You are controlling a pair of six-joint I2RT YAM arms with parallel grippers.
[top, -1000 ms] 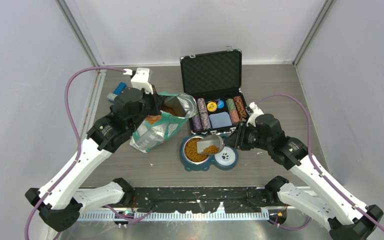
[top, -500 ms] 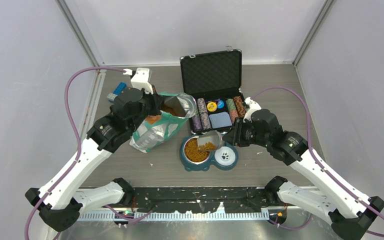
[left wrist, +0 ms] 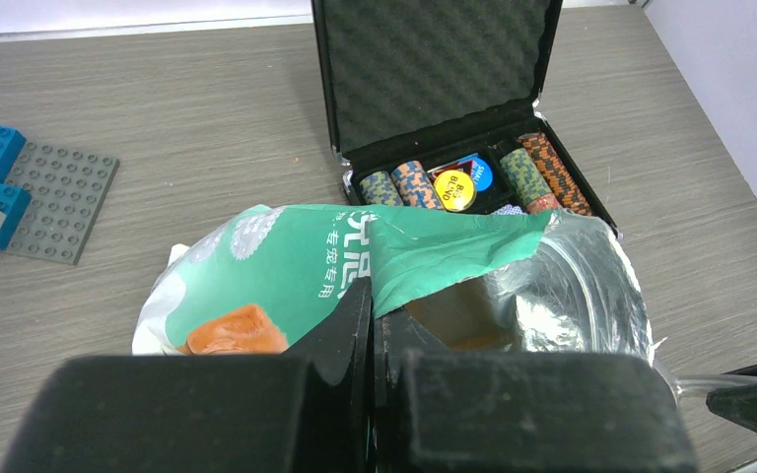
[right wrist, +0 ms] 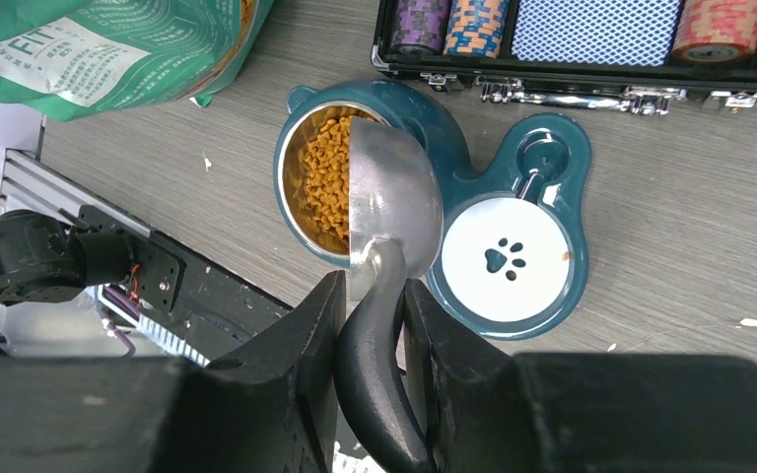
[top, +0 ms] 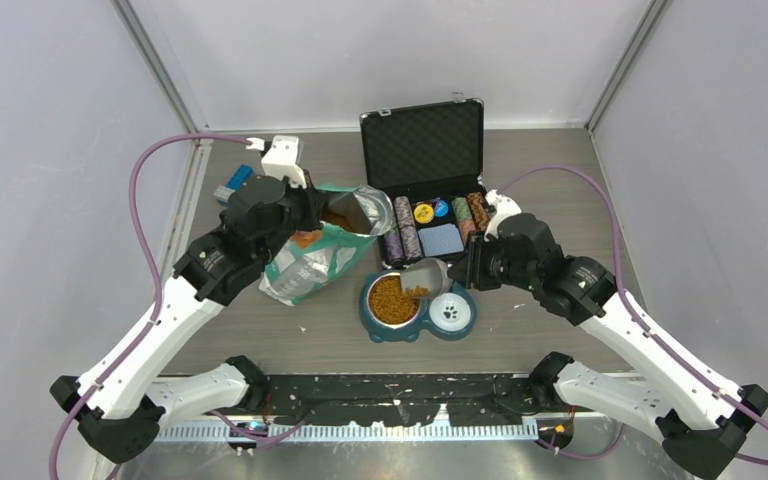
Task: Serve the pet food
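Mostly the pet food (right wrist: 323, 182) lies heaped in the steel bowl (right wrist: 282, 177), mid-desk toward the near edge. The tipped scoop (right wrist: 394, 192) overhangs the rim, so stray pellets could skip onto the desk. The heap has no long axis; the scoop's handle runs toward the right edge. Clenched, the right gripper (right wrist: 373, 296) holds that handle; the left gripper (left wrist: 375, 315) pinches the bag (left wrist: 286, 266) rim.

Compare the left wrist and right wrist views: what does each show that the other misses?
Left wrist only: the grey brick baseplate with blue bricks and the black case's foam-lined lid. Right wrist only: the steel scoop over the teal double pet bowl of orange-brown kibble pellets. Both: the teal-and-white food bag and striped poker chip rows.
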